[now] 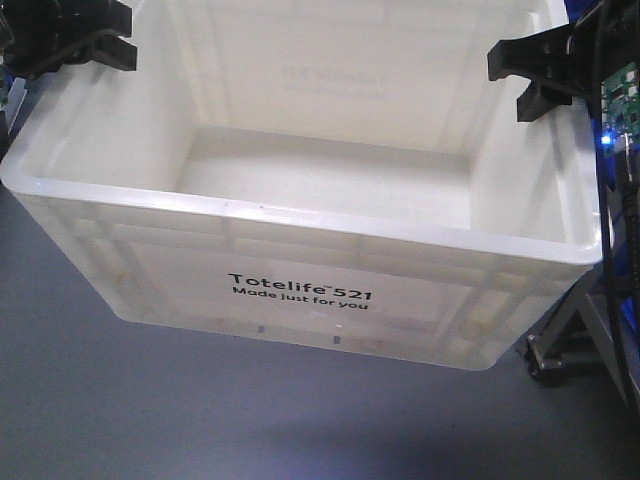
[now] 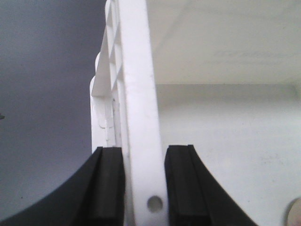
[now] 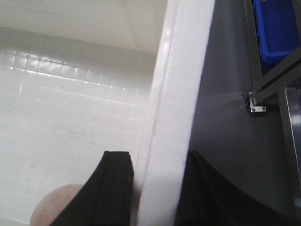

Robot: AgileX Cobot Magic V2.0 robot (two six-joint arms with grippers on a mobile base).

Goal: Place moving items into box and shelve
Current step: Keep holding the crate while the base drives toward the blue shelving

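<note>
The white box [image 1: 300, 215], printed "Totelife 521", fills the front view. My left gripper [image 1: 75, 45] is shut on its left rim and my right gripper [image 1: 535, 75] on its right rim. In the left wrist view the rim [image 2: 141, 117] runs between the black pads of the left gripper [image 2: 145, 188]. The right wrist view shows my right gripper [image 3: 160, 188] clamping the other rim [image 3: 176, 94]. A pink round plush [image 3: 54, 207] lies on the box floor beside the inner right finger. A pale round edge [image 2: 296, 214] shows at the corner of the left wrist view. From the front the box's near wall hides the toys.
Grey floor [image 1: 150, 400] lies under and in front of the box. A metal frame leg [image 1: 560, 340] stands close to the box's right corner, also in the right wrist view as frame leg [image 3: 263, 96]. A blue bin [image 3: 277, 33] sits behind that frame.
</note>
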